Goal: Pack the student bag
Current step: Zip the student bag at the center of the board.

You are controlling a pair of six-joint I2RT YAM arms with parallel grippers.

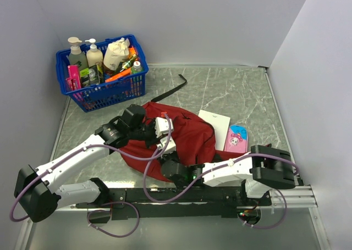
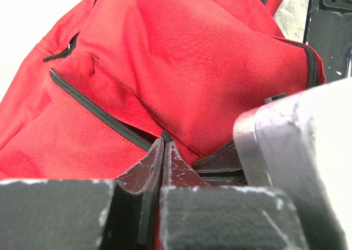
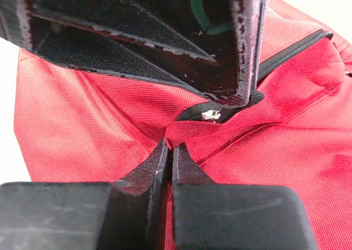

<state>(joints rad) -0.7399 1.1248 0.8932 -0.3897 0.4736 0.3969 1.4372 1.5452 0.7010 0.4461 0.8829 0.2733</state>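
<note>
The dark red student bag (image 1: pixel 190 134) lies in the middle of the table, and it fills the left wrist view (image 2: pixel 181 57) and the right wrist view (image 3: pixel 82 123). My left gripper (image 1: pixel 166 145) (image 2: pixel 164 144) is shut on the black zipper pull (image 2: pixel 165 135) at the end of a black zipper line (image 2: pixel 93 107). My right gripper (image 1: pixel 167 161) (image 3: pixel 170 146) is shut on a fold of the bag's red fabric just below the silver zipper slider (image 3: pixel 210 115). The two grippers are close together near the middle of the bag. The bag's inside is hidden.
A blue basket (image 1: pixel 107 93) of bottles stands at the back left. A white flat booklet (image 1: pixel 215 123) and a pink pencil case (image 1: pixel 236 139) lie to the right of the bag. A black strap (image 1: pixel 175 88) trails behind it. Grey walls enclose the table.
</note>
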